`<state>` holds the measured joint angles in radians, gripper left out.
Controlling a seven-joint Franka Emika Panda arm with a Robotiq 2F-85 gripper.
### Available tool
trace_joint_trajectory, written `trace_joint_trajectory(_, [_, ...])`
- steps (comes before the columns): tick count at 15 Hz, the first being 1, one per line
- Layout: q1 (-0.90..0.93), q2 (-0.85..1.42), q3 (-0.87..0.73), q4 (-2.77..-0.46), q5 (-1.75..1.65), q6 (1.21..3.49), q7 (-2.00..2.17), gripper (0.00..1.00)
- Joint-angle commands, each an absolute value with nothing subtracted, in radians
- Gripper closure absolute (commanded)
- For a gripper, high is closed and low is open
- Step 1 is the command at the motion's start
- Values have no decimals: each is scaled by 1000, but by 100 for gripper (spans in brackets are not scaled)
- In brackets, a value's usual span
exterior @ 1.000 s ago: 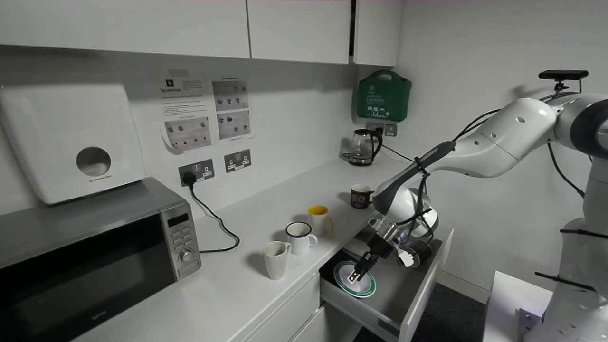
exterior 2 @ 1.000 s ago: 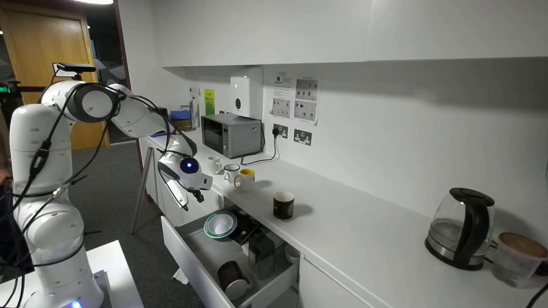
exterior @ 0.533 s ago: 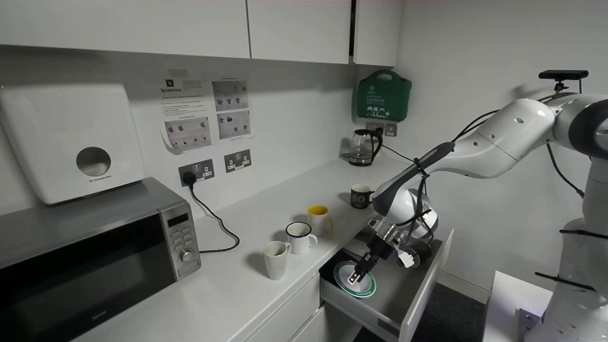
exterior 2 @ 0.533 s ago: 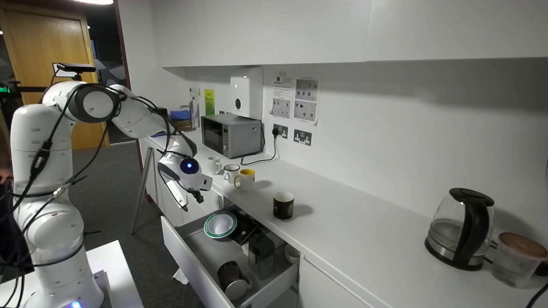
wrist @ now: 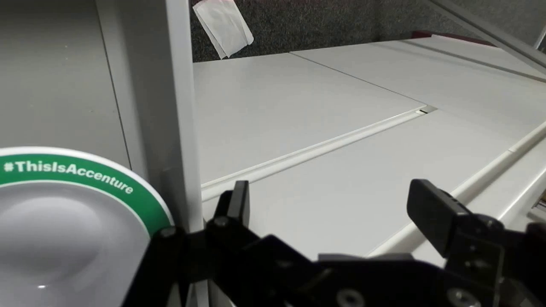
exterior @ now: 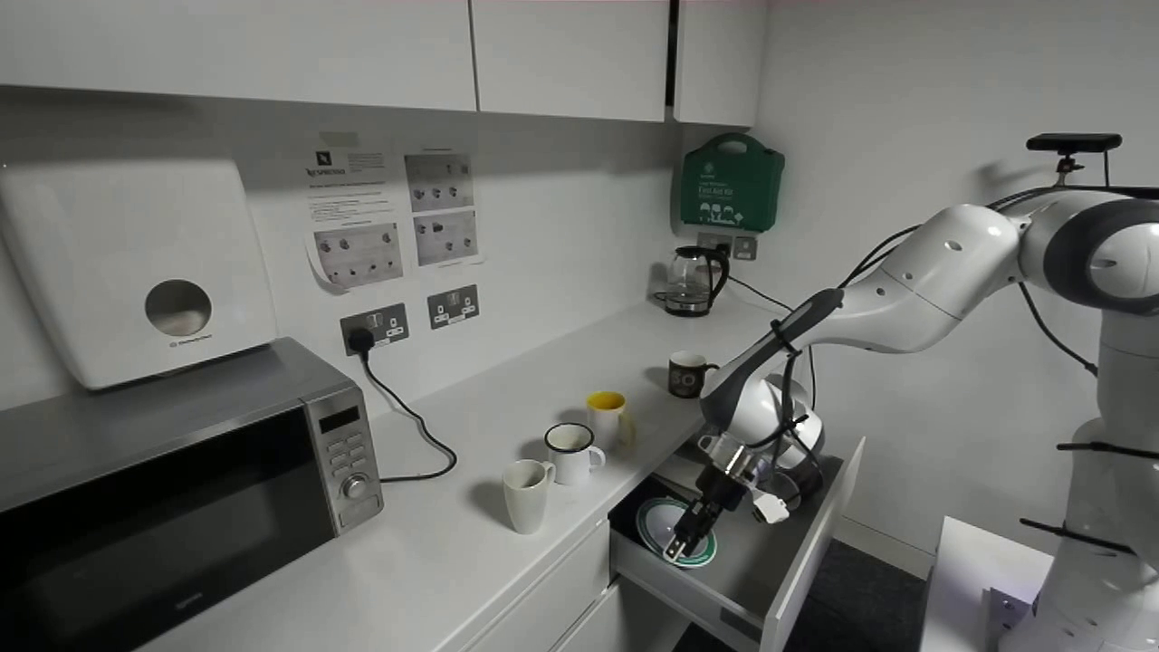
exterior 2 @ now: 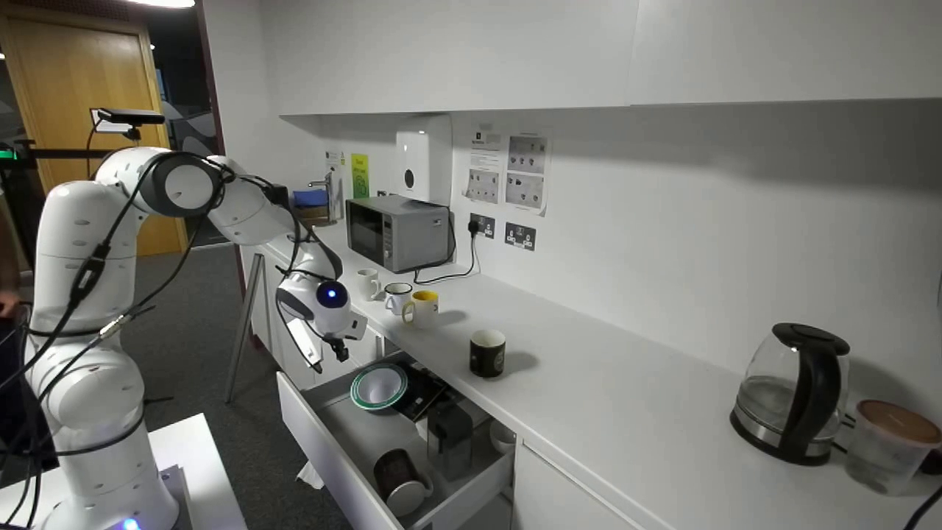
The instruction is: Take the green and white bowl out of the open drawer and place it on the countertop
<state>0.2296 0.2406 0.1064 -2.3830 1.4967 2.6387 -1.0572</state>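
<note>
Plainly, the white surface (exterior 2: 625,412) runs along the wall (exterior 2: 662,221); in an exterior view the robot arm (exterior: 924,282) reaches in from the right, hiding far parts of the open drawer (exterior: 742,552); the green and white bowl (exterior: 659,521) sits inside it, at the near left, just beside a side wall (wrist: 184,111), though contact is unclear; being round, the bowl gives no single long axis, and its mouth faces upward, any slight tilt hard to judge; the jaws stand spread, their tips masking some of the bowl there; in the wrist view its left and near parts are cut off, and black linkage (wrist: 166,260) crosses the rim (wrist: 147,209); white lettering (wrist: 68,169), "#ThisIsAccenture", curves along the rim's far side.
</note>
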Motion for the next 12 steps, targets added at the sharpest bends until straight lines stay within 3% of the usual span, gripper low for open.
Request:
trace_joint_trajectory(1, [217,291,99,-2334,1468,2586,-1031,0])
trace_joint_trajectory(12, [155,286,70,-2357,1530,2565,-1119,0])
